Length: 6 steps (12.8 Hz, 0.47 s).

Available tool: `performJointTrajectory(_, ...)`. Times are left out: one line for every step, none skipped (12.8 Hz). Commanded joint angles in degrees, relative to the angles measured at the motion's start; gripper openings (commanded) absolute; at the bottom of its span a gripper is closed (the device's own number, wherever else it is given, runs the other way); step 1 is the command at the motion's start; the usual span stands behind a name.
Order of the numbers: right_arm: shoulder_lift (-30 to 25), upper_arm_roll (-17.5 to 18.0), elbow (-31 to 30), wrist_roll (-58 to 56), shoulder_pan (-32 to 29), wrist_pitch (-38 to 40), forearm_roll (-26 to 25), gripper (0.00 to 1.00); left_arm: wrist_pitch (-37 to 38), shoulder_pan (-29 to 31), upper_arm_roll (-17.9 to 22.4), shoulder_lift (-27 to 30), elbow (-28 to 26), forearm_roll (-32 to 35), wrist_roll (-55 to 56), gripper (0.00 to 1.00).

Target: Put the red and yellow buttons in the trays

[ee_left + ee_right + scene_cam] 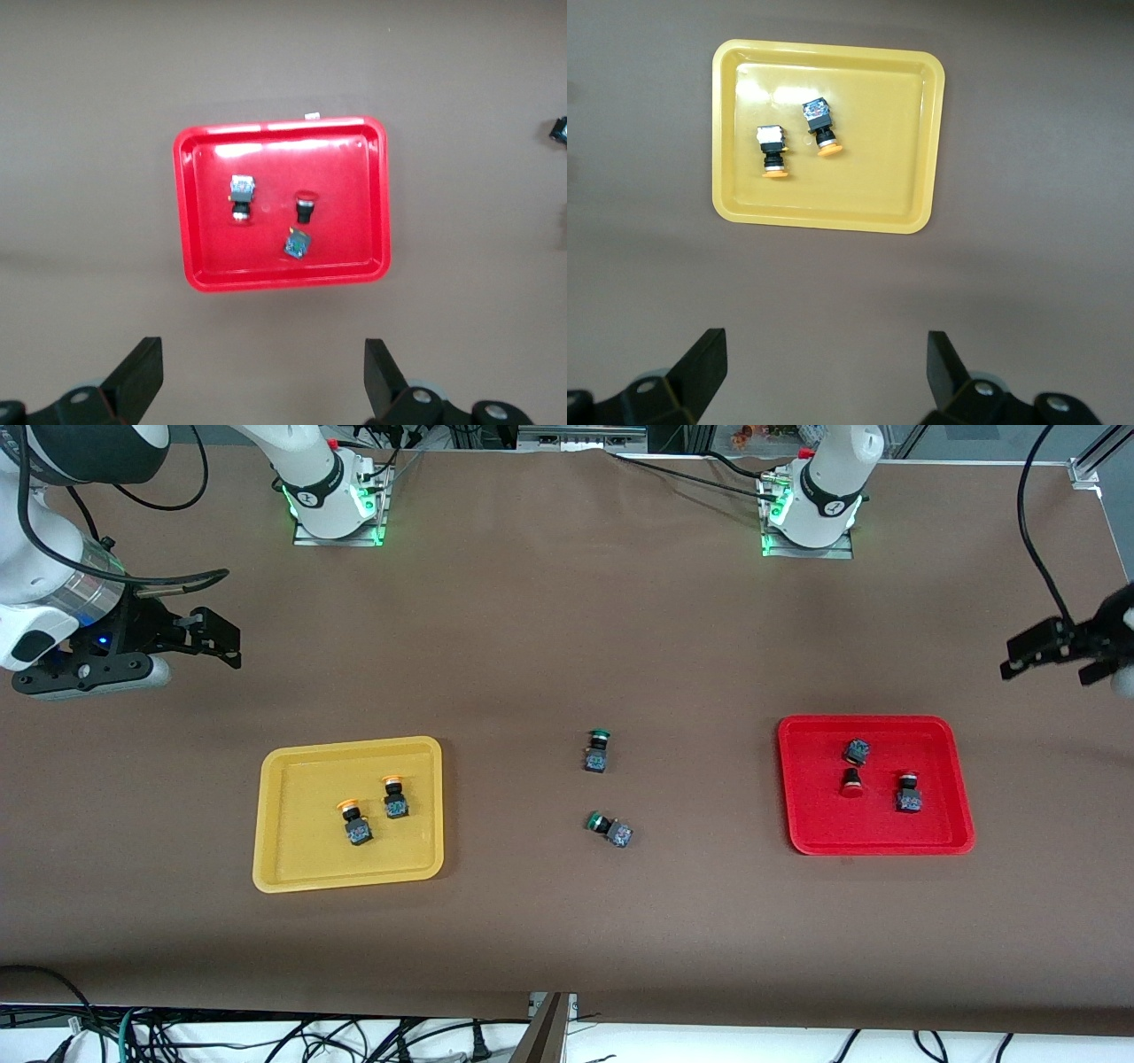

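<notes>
From the front view I see a matte brown worktop (532, 629); on it, toward the right arm's end, lies a shallow yellow plastic tray with rounded corners and a raised rim (275, 815); inside it rest two small pushbuttons with blocky black bodies and round yellow-orange caps (357, 822), close together but apart. Toward the left arm's end lies a matching red plastic tray (802, 779); in it sit two red-capped buttons (907, 791) and one small dark blocky piece (856, 751) whose cap I cannot make out. Between the trays, on the bare worktop, lie two green-capped buttons (598, 750), one nearer the camera than the other. The right end effector (213, 638) hangs over bare worktop near that arm's end, fingers spread and carrying nothing; the left end effector (1050, 651) hangs likewise at its own end, released.

In the left wrist view I look straight down on the glossy red tray (199, 212); its three pieces sit well apart from the rim; the two dark fingers (142, 376) stand wide.

In the right wrist view the yellow tray (912, 133) shows a smooth, shiny floor; both orange-capped buttons (772, 152) lie on their sides; the fingers (704, 367) stand wide, empty.
</notes>
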State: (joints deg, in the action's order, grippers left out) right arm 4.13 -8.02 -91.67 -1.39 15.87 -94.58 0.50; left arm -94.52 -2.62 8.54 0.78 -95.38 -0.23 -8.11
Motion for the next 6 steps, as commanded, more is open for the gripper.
performJointTrajectory(0.4, 0.5, 1.0, -0.1, -0.5, 0.5, -0.6, 1.00, -2.6, -1.3, 0.6, 5.2, -6.6, 3.4, 0.8, 1.00)
performJointTrajectory(0.6, 0.5, 1.0, -0.1, -0.5, 0.4, -0.6, 1.00, -2.4, -1.2, 0.5, 4.9, -6.6, 3.3, 0.9, 1.00)
performJointTrajectory(0.6, 0.5, 1.0, -0.1, -0.5, 0.4, -0.6, 1.00, -1.3, -0.7, 0.1, 4.9, -6.5, 3.3, 0.9, 1.00)
performJointTrajectory(0.6, 0.5, 1.0, -0.1, -0.5, 0.4, -0.6, 1.00, 0.0, -0.5, -0.4, 4.3, -5.5, 3.3, 1.0, 1.00)
performJointTrajectory(0.6, 0.6, 1.0, -0.1, -0.5, 0.4, -0.6, 1.00, 0.1, -0.5, -0.2, 3.2, -4.6, 3.4, 0.8, 1.00)
performJointTrajectory(0.6, 0.6, 1.0, -0.1, -0.5, 0.4, -0.6, 1.00, 0.7, -0.5, -0.2, 2.9, -3.9, 3.4, 0.9, 1.00)
